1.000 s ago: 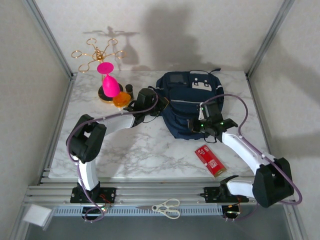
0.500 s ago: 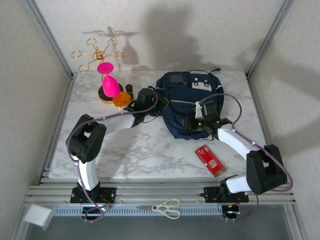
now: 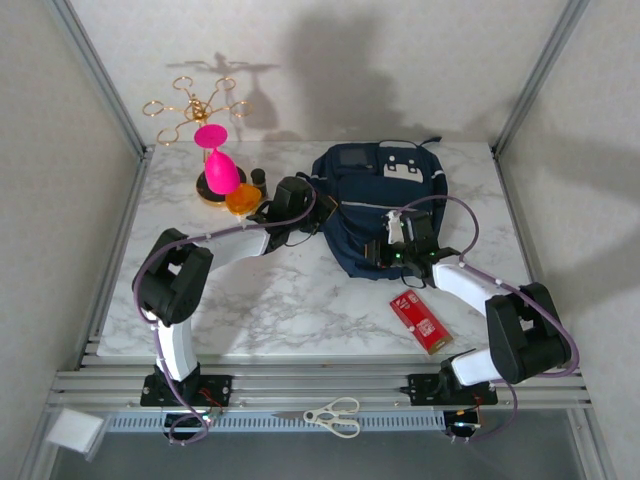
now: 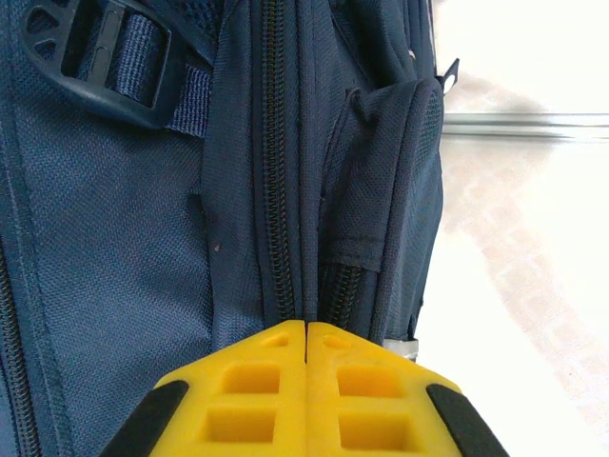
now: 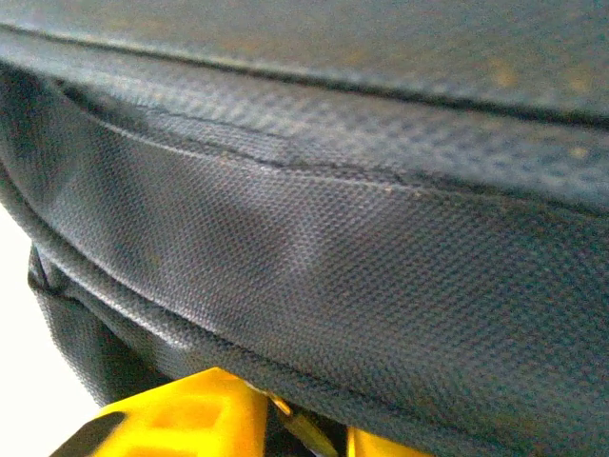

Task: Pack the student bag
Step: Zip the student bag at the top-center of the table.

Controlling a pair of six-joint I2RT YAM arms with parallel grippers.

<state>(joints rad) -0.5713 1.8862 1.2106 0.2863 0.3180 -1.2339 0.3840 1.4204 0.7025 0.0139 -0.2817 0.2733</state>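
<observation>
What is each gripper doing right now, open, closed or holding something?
Left gripper: closed, fingertips at the large navy-blue fabric backpack.
Right gripper: cannot be told, pressed against the backpack's edge.

1. Classification: a robot test cell in a laboratory, not a home, a shop or an office.
2. Enclosure: slanting aluminium profile posts (image 3: 95, 70) frame plain white wall panels (image 3: 400, 60) behind and to both sides.
3. Work surface: a marble-patterned tabletop (image 3: 290, 300) sits against slotted aluminium rails (image 3: 300, 385) at the near edge.
4. Equipment: the left arm (image 3: 175, 290) and the right arm (image 3: 500, 310) are bolted to those rails, and an exposed purple cable (image 3: 145, 265) loops along each.
5. Contents: unrelated items share the table: a gold wire stand (image 3: 195, 100), a pink goblet (image 3: 218, 165), a red packet (image 3: 420, 320) and the student bag (image 3: 375, 200).
6. Housekeeping: scissors (image 3: 335, 415) lie on the front rail.
</observation>
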